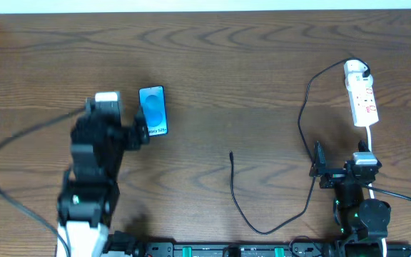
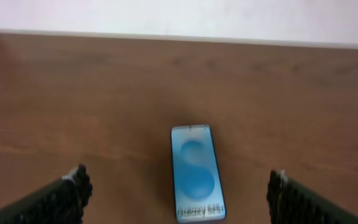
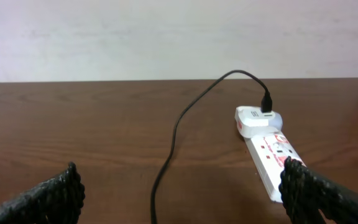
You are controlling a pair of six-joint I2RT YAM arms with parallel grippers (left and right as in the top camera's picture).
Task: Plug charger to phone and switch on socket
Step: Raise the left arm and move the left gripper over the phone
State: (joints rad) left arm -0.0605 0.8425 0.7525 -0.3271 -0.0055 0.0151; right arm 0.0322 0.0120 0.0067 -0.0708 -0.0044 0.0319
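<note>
White lettering runs along the near end of the blue screen of the phone (image 2: 196, 171). It is blurred in the left wrist view but reads "Galaxy S25+". From overhead only part of it can be made out. The red markings on the power strip (image 3: 271, 155) are too small to read.

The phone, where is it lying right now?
In the overhead view the phone lies screen-up on the table's left half, right by the open left tool; the charger's loose tip lies apart, nearer the middle.
</note>
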